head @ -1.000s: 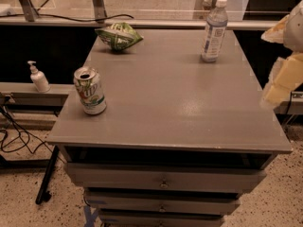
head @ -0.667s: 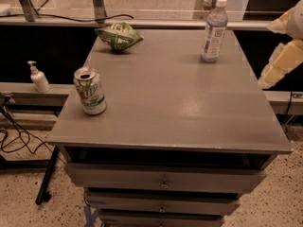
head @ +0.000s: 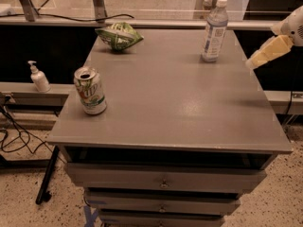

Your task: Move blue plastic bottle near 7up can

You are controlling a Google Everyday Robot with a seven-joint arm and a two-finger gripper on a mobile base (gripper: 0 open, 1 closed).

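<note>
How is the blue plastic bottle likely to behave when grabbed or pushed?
The blue plastic bottle is tall, narrow and upright, so a high push probably tips it. Its thin-looking wall may flex or slip. The gripper hangs by the right edge of the table, apart from the bottle.

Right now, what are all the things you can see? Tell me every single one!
blue plastic bottle: one, clear bluish with a white cap, standing at the table's far right.
7up can: one, white and green, standing near the table's front left edge.
snack bag: one, green and white, lying at the table's far left.
pump bottle: one, white, on the ledge left of the table.
table: one, grey, middle of the view.
drawers: grey, stacked under the tabletop.
cables: black, count unclear, low at the far left.
gripper: one, pale yellow, in the air beyond the table's right edge, apart from the bottle.
</note>
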